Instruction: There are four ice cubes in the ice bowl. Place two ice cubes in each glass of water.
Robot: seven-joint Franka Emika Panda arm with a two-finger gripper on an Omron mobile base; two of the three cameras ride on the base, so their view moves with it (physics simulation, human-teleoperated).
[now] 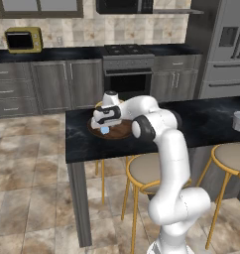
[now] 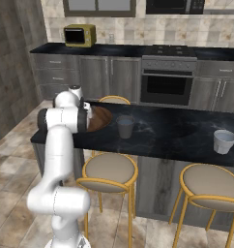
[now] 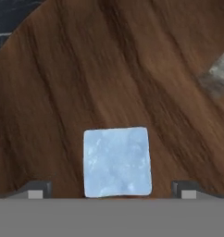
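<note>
- The wide, shallow round bowl of dark reddish-brown wood [image 1: 123, 131] sits near the left end of the black marble-look island counter [image 1: 201, 124]; every other place here is reckoned from that bowl.
- The white arm's two-finger gripper [image 3: 112, 189] is low over the bowl's left half, with its small dark fingertips [image 3: 36, 190] spread as wide as they go — one on either side of a pale blue-white translucent ice cube [image 3: 116, 162], neither touching it.
- That cube lies flat on the wood inside the bowl and, in the hand view, sits centred in the gap; I judge the step in hand to be the first pick, since the fingers pinch nothing.
- To do it well: drop straight down so the pads meet two opposite flat faces rather than corners; close slowly, for a slick little cube may squirt sideways; stop short of scraping the bowl's floor.
- A second, greyer cube [image 3: 218, 76] lies further across the bowl, well apart from the first — far enough, I think, not to be knocked.
- Just right of the bowl stands the nearer small translucent grey-white tumbler [image 2: 124, 127]; the likely drop-off, it calls for a lift clear of the bowl's rim before any sideways travel.
- Well to the right of the bowl, near the counter's far end, stands the second tumbler [image 2: 224, 141]; whether either glass holds ice I cannot tell.
</note>
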